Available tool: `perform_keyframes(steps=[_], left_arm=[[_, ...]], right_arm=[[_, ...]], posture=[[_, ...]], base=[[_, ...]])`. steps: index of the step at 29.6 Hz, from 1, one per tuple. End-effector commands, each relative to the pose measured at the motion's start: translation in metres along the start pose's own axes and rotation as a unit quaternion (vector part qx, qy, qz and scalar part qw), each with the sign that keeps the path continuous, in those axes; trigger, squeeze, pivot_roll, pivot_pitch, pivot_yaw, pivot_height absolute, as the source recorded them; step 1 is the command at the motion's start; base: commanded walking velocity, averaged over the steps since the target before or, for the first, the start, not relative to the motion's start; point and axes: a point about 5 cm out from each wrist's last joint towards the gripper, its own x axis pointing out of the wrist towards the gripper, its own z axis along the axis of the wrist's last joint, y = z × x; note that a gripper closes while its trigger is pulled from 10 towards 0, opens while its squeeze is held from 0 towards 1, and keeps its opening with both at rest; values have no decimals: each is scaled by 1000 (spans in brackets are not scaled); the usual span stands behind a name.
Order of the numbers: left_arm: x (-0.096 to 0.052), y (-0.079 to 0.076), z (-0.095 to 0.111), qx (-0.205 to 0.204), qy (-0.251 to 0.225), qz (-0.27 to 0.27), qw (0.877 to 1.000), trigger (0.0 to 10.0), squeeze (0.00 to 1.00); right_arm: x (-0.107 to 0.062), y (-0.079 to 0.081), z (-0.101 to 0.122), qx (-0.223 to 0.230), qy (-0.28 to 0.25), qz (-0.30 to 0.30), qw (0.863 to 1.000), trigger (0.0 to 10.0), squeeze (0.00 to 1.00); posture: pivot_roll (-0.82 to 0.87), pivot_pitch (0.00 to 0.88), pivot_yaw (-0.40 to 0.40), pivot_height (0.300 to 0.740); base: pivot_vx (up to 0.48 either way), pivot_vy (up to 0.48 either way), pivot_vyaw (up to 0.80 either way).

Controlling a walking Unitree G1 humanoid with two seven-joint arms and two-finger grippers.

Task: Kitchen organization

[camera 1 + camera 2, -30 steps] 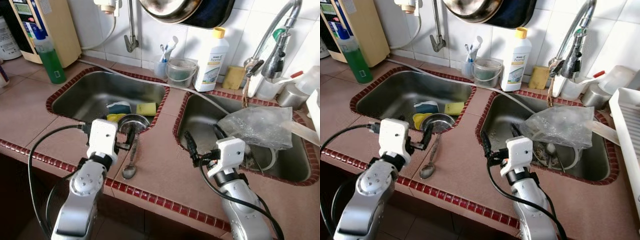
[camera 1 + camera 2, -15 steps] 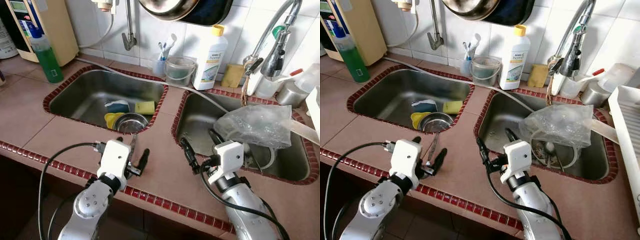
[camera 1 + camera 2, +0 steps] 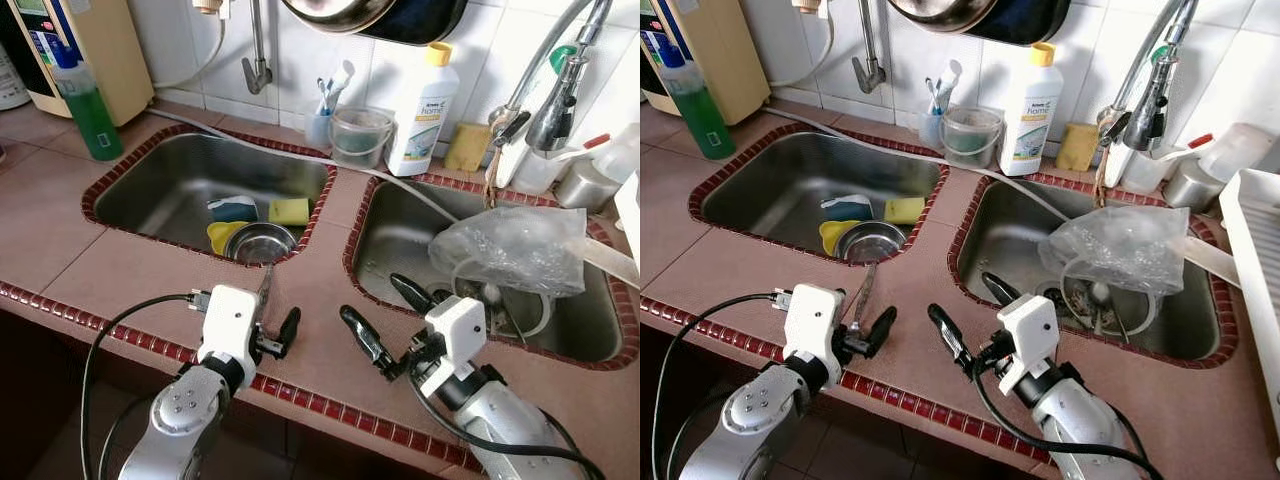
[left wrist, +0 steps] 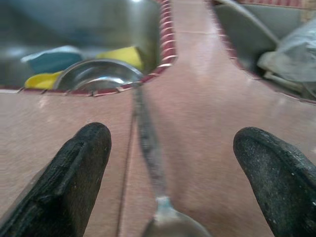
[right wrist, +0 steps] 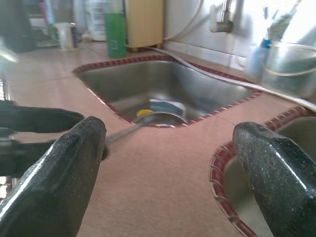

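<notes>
On the tiled counter strip between the two sinks lies a metal spoon (image 4: 150, 163), handle running toward the steel bowl (image 3: 259, 243) in the left sink (image 3: 150, 190), scoop end nearest the robot. The left gripper (image 4: 173, 168) straddles it wide open, holding nothing; the right gripper (image 3: 385, 325) is open and empty too. It's probably light, stiff and slippery, so I'd pinch mid-handle.

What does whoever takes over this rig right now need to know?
Left gripper: open, low over the counter, straddling the spoon, not gripping it.
Right gripper: open, holding nothing, over the counter strip between the two sinks.
Spoon lies on the counter, handle pointing at the left sink, where a steel bowl and sponges sit.
Right sink holds a plastic bag over dishes.
Done: nothing visibly put away.
Left: probably shut on the spoon and move it.
</notes>
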Motion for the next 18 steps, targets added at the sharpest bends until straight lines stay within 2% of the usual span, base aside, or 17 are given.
perform_keyframes(steps=[1, 6, 9, 18], left_arm=[[3, 1, -1, -8, 10, 5, 1000, 10000, 0], [10, -2, 2, -26, 17, 6, 999, 10000, 0], [12, -4, 4, -24, 17, 5, 1000, 10000, 0], [10, -8, 3, -23, 25, -12, 999, 10000, 0]], right_arm=[[-2, 4, 5, 7, -3, 15, 1000, 10000, 0], [-8, 10, 9, 22, 10, 44, 999, 10000, 0], [-12, 10, 9, 26, 20, 47, 998, 10000, 0], [-28, 11, 8, 34, 60, 65, 995, 10000, 0]], posture=[[-115, 121, -27, 740], [-129, 124, -24, 740], [-135, 126, -23, 740], [-159, 150, -25, 740]], base=[[0, 0, 0], [0, 0, 0], [0, 0, 0], [0, 0, 0]])
